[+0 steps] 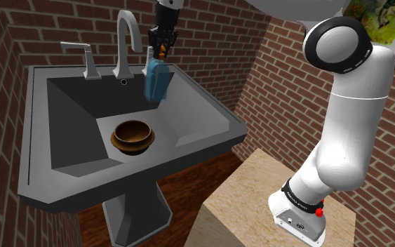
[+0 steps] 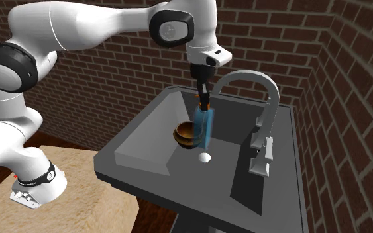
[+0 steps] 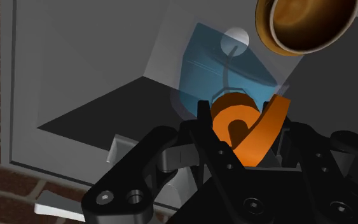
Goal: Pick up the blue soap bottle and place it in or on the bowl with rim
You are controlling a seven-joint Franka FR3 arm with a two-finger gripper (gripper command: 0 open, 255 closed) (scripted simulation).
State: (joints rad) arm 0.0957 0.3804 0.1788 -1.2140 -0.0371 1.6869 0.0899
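A translucent blue soap bottle [image 1: 156, 80] with an orange pump top hangs in the air over the grey sink [image 1: 62, 165], held by that top. My black gripper [image 1: 163, 48] is shut on the orange pump, fingers pointing down. The brown bowl with a rim [image 1: 132, 136] sits inside the basin, below the bottle and toward the shoulder view's lower left. In the second exterior view the bottle [image 2: 203, 126] hangs just in front of the bowl [image 2: 185, 134], under the gripper [image 2: 205, 99]. The wrist view shows the orange pump [image 3: 244, 124] clasped between the fingers, the blue body [image 3: 212, 67] beyond and the bowl [image 3: 304, 25] past it.
A grey curved faucet [image 1: 126, 43] and a lever handle [image 1: 85, 56] stand at the sink's back edge, close to the gripper. The white drain [image 2: 205, 157] lies on the basin floor. Brick walls enclose the sink. The tan stand [image 1: 259, 203] is at the shoulder view's lower right.
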